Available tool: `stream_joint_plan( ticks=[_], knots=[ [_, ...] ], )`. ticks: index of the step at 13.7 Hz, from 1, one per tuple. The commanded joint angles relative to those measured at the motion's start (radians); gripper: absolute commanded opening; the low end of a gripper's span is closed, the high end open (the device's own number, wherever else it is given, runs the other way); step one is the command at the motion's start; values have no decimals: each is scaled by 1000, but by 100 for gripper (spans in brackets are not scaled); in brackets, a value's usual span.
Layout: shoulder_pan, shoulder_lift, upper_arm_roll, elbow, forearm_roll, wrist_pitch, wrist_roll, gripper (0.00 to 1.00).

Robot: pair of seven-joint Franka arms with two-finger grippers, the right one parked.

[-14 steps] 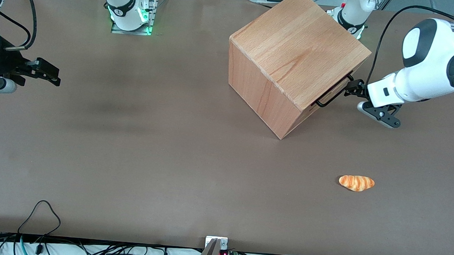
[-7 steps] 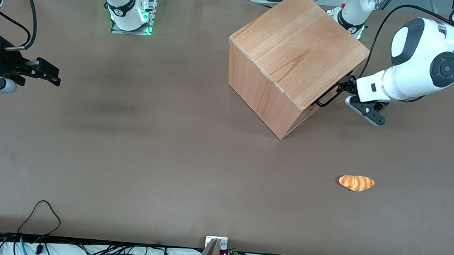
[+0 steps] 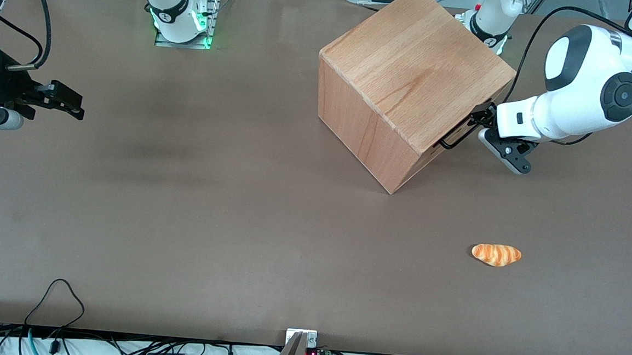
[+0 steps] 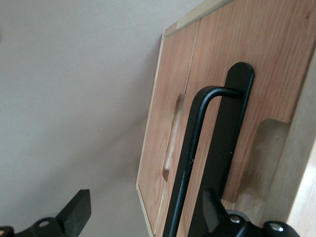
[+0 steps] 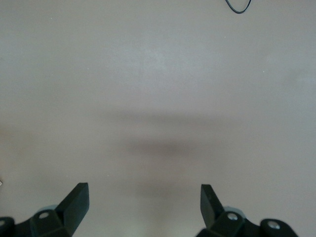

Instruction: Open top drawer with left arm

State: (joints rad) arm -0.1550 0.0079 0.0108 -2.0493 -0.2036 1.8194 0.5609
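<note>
One black bar handle (image 4: 190, 163) on pale-wood top drawer (image 4: 247, 74); gripper (image 3: 483, 117) jaws apart, straddling it.

Left arm (image 3: 589, 98): white, dark joint caps, elbow raised, forearm angled down toward the parked arm's end of the table. Wrist pitched steeply down. Gripper (image 3: 481, 117): black, two fingers (image 4: 79, 210) spread wide apart, nothing clamped between them, held above the table.
</note>
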Motion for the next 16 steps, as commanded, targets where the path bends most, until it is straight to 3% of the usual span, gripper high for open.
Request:
stream_joint_plan(
  ticks=[1,16],
  knots=[
    [2,-19,0,-58,-51,57,86,100],
    [5,43,11,-71,-49,132,137,100]
  ],
)
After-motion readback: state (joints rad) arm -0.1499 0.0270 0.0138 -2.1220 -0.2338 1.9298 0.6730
